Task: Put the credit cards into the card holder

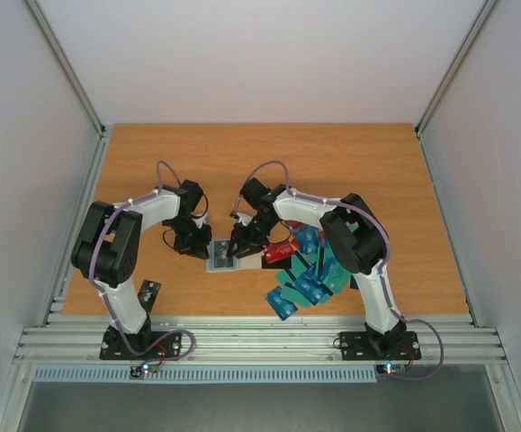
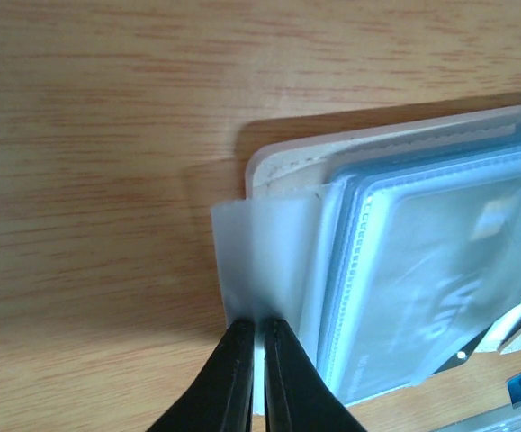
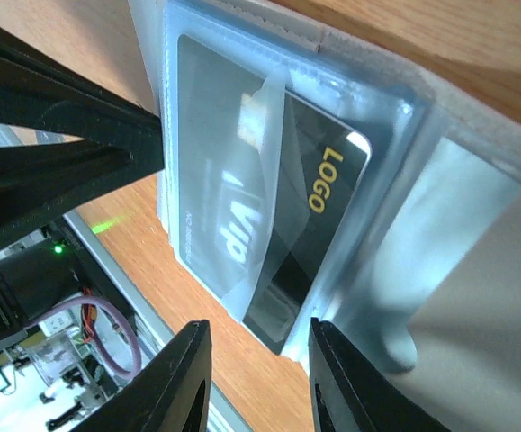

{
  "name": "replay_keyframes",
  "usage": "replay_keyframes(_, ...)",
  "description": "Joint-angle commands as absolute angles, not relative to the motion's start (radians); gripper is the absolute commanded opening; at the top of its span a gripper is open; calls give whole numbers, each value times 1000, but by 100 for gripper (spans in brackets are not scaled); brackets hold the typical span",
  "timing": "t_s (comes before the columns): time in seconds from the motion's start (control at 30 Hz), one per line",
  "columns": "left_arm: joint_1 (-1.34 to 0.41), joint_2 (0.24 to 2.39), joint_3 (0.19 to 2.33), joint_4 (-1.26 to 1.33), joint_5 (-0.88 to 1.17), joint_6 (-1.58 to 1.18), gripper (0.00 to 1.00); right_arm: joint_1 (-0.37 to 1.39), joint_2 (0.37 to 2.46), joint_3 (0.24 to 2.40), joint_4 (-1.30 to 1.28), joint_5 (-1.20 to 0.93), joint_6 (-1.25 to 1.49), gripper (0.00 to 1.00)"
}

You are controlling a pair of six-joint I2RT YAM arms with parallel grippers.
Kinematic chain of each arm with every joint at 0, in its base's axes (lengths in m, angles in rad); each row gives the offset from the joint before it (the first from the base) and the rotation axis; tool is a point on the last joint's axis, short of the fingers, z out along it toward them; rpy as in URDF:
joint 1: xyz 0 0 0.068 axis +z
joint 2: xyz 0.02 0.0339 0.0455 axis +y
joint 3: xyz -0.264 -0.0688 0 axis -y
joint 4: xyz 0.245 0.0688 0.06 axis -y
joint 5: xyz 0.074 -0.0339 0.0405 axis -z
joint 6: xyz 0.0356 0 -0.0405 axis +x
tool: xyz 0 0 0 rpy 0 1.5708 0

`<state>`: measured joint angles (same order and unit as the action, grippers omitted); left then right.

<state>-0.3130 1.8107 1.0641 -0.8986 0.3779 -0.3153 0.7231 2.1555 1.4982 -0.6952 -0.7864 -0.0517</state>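
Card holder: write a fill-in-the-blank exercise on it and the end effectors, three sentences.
1. The left end effector pinches a clear ____ of the card holder.
2. The black card lying in the holder bears the yellow word ____.
3. The right end effector stands ____ at that card's end.

Missing words: sleeve; LOGO; open.

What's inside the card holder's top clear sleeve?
A black card printed LOGO and VIP, partly under the sleeve, one part uncovered. Anything in lower sleeves of the card holder is hidden.
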Motion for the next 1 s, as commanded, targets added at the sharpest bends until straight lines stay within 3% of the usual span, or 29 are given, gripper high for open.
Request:
replay_keyframes(0.0,-321,1826,1050,-823,350,-325,8,733,2091,1536,-795,-730,-105,34)
replay_keyframes(0.27,-321,1761,1041,-836,333,-340,8,743,2070,1559,-802,-717,-85,34)
replay_keyframes(0.53,-322,1676,1079,-910,303,-336,8,755,2137,1625,-815,-661,-50,22)
replay_keyframes(0.97,-322,1702,1047,-782,502,-348,9,754,2209,1647,-810,-649,-54,17)
